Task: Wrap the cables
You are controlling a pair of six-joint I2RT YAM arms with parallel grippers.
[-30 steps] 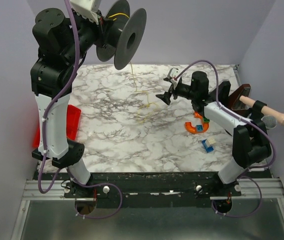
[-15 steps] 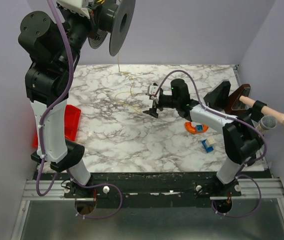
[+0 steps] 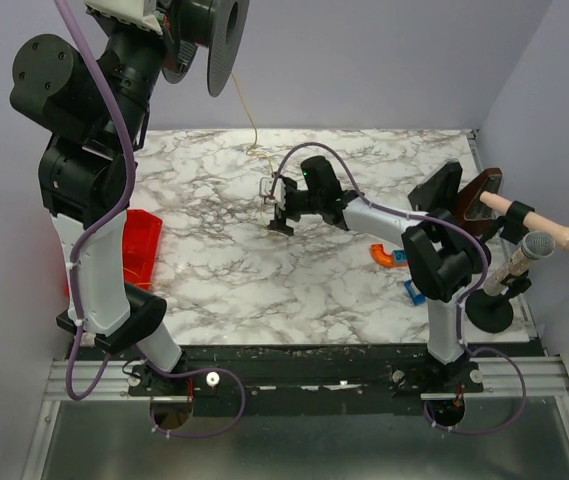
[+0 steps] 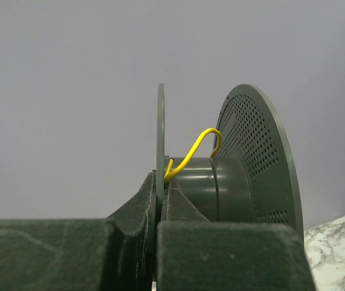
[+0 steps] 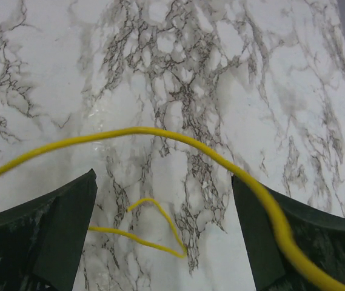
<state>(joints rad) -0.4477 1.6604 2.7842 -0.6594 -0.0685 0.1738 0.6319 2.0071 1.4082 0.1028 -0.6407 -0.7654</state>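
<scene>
- cables [image 3: 248, 125]: one thin yellow strand, hanging from the spool [image 3: 209, 30] at the upper left of the top view down to the table [image 3: 214, 270], its loose end curling at centre
- left gripper [image 4: 160, 188] is clamped on the spool's thin flange; a yellow end loops off the hub
- since a second ago the spool has risen and swung left, and the loops on the table have shrunk; slack is probably being drawn off
- right gripper [image 5: 166, 242] has come from the right to centre frame; its jaws stand apart, the strand arching between them, nothing held
- likely next: closing to guide the strand onto the hub
</scene>
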